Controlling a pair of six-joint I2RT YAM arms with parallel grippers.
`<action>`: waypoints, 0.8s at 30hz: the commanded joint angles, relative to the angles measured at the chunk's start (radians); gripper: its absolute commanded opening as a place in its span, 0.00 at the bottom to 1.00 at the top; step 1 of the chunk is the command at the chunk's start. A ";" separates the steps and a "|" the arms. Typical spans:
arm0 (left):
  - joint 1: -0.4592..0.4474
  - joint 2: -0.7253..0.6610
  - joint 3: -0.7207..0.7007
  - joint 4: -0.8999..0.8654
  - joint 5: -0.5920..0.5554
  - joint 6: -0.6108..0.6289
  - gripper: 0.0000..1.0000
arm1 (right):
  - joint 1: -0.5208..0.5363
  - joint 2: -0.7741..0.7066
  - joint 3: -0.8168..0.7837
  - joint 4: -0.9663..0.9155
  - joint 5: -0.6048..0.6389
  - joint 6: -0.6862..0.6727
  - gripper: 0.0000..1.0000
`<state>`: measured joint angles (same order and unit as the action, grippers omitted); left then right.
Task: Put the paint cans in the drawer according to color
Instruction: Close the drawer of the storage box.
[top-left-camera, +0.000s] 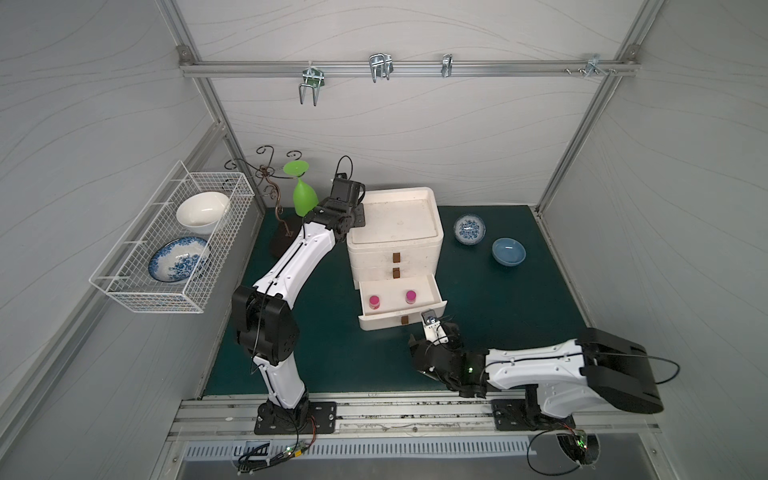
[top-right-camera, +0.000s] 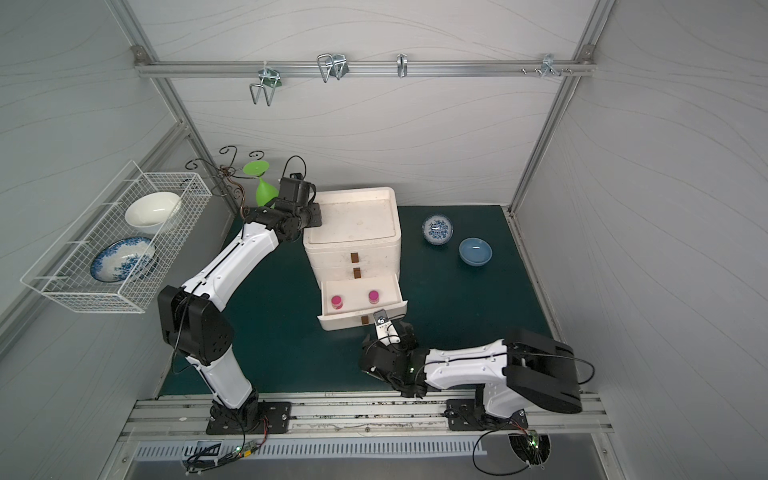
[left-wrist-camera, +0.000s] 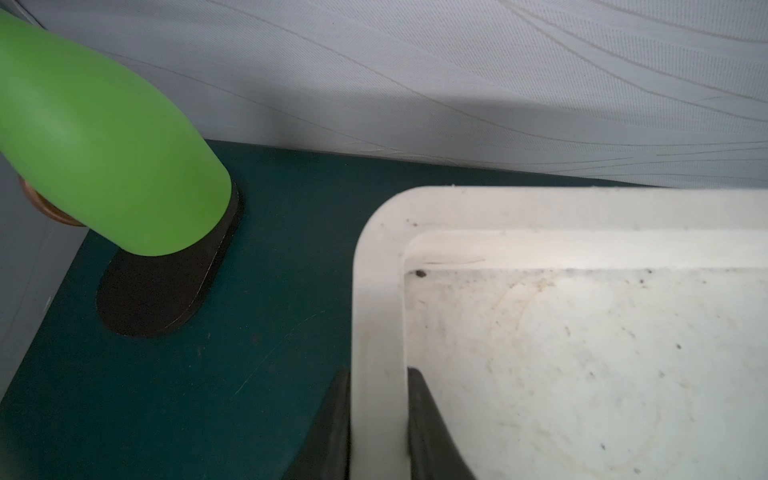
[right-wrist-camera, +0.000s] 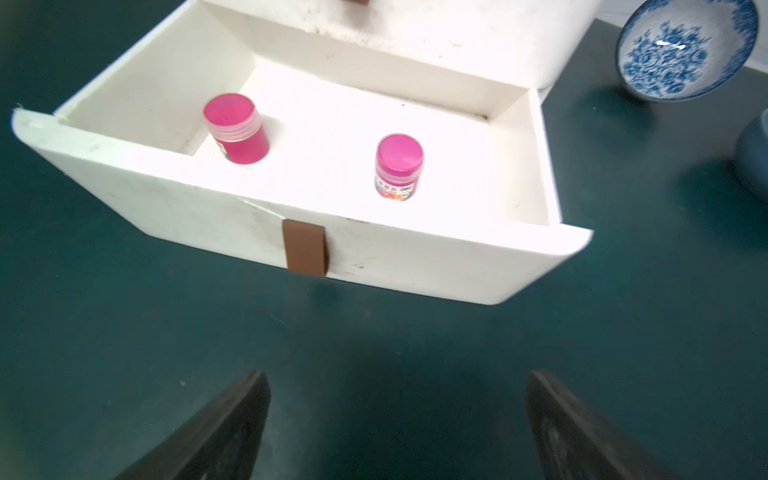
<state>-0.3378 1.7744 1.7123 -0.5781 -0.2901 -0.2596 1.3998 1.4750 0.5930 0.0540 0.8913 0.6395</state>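
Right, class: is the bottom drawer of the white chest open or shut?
Open. The bottom drawer sits pulled out past the two drawers above, with two magenta paint cans upright inside.

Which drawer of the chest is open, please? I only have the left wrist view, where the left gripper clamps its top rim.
Observer: On the chest, the bottom drawer is pulled out; the two upper drawers are shut.
Operator: Thank you. Is anything in it?
Observer: Two magenta paint cans stand upright inside, apart.
Operator: And where is the right gripper?
Observer: The right gripper is open and empty, just in front of that drawer's brown tab handle.
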 joint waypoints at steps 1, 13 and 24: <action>-0.055 -0.024 -0.023 -0.093 0.101 0.045 0.00 | -0.011 0.114 0.021 0.195 -0.049 -0.001 0.99; -0.055 -0.009 -0.024 -0.087 0.199 0.063 0.00 | -0.117 0.414 0.205 0.488 -0.156 -0.255 0.99; -0.035 -0.007 -0.026 -0.077 0.274 0.066 0.00 | -0.269 0.509 0.346 0.494 -0.254 -0.259 0.99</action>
<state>-0.3416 1.7733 1.7081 -0.5640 -0.1871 -0.2020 1.1763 1.9560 0.9165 0.5098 0.6693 0.3920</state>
